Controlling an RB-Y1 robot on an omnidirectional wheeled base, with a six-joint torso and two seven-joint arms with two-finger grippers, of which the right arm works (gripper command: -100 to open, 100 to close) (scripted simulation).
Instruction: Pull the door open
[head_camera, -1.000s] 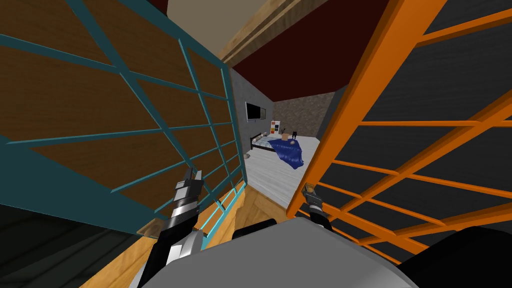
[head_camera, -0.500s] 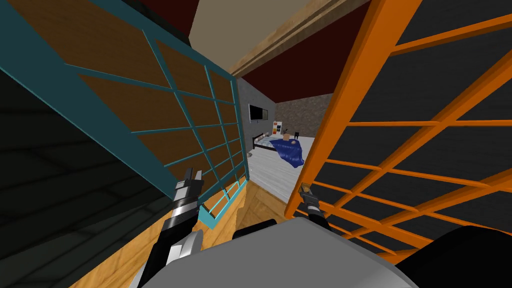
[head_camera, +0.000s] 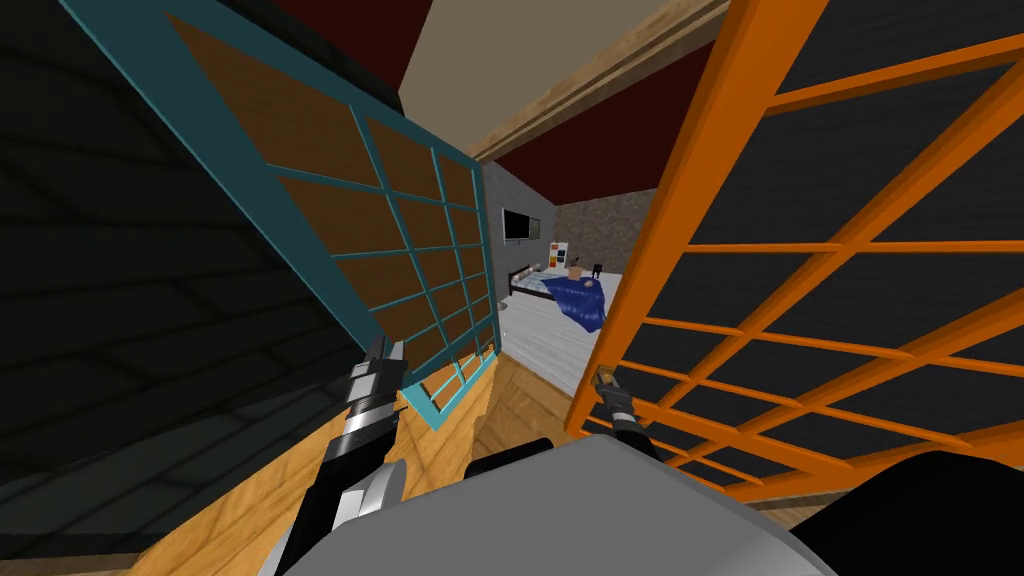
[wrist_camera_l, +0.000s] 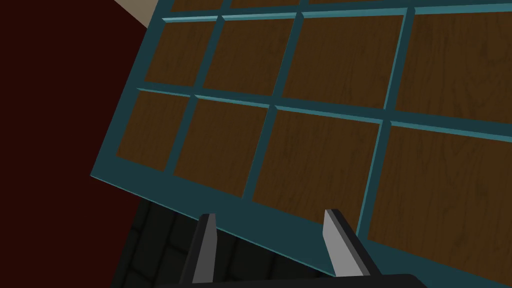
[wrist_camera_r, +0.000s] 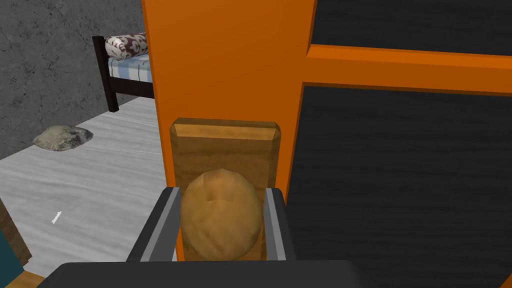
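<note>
A dark, brick-patterned wall (head_camera: 120, 300) takes the left side of the head view, with a yellow wood-plank floor (head_camera: 250, 500) below it at lower left. Just right of the wall, running from the upper left toward the centre, stands a teal-framed door with brown wood panels (head_camera: 400, 250). The gap at the centre of the frame opens onto a bedroom. It has a pale grey plank floor (head_camera: 545, 345), a black screen (head_camera: 517, 225) on a grey wall and a dark-framed bed with a blue blanket (head_camera: 575, 300). The right half of the frame is the orange-framed door with black panels (head_camera: 800, 300). Its free edge slants from top centre down to lower centre.

The left gripper (head_camera: 385, 350) sits low and left of centre, in front of the teal door's free-edge stile. In its wrist view the fingers (wrist_camera_l: 207, 250) stand well apart with nothing between them. Whether they touch the stile cannot be told.

The right gripper (head_camera: 603, 378) sits low and right of centre, at the orange door's free edge. In its wrist view the fingers (wrist_camera_r: 170, 220) press both sides of a round tan wooden knob (wrist_camera_r: 220, 220). The knob is mounted on a rectangular wooden plate (wrist_camera_r: 225, 145) on the orange stile. Past that edge a grey rock-like lump (wrist_camera_r: 62, 137) lies on the pale floor, and a patterned pillow (wrist_camera_r: 125, 45) rests on the bed.
</note>
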